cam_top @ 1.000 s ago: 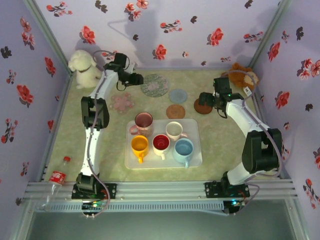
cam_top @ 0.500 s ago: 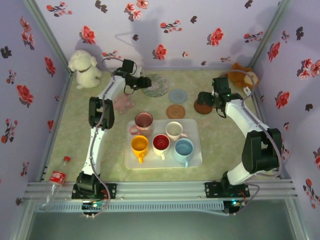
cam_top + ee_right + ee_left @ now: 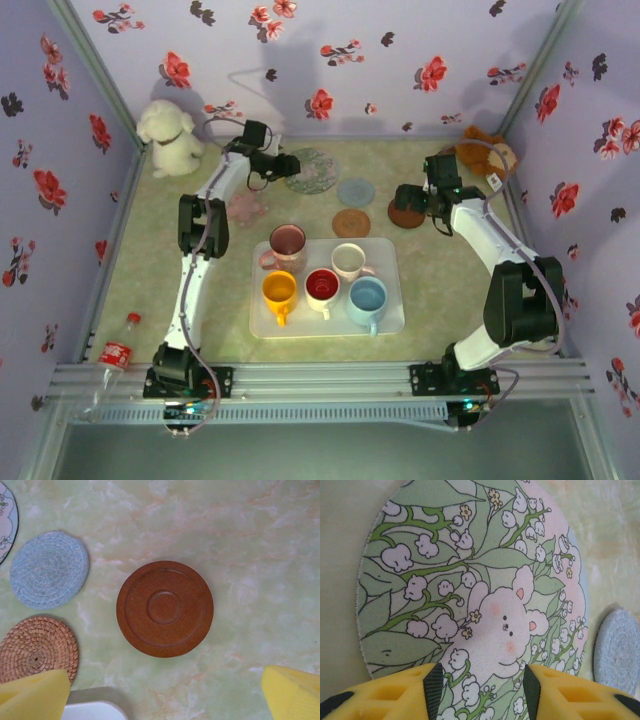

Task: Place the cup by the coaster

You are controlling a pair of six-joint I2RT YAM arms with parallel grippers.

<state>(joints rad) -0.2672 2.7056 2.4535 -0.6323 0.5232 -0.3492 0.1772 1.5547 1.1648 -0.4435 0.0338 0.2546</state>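
Standing upright, cups (image 3: pixel 322 285) seemingly point most handles nearward; left end effector (image 3: pixel 482 680) and right end effector (image 3: pixel 165 695) gape.

Lilac flower-printed walls (image 3: pixel 460 30) enclose a pale green marbled tabletop (image 3: pixel 430 290) on three sides; an aluminium rail (image 3: pixel 320 378) spans the near edge.

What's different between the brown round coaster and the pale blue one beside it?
The brown coaster is smooth, with a rim and a round dip in its middle; the blue coaster is woven in a spiral. The brown coaster is dark and looks somewhat wider; the blue coaster is pale. Both are round and lie flat and bare on the table.
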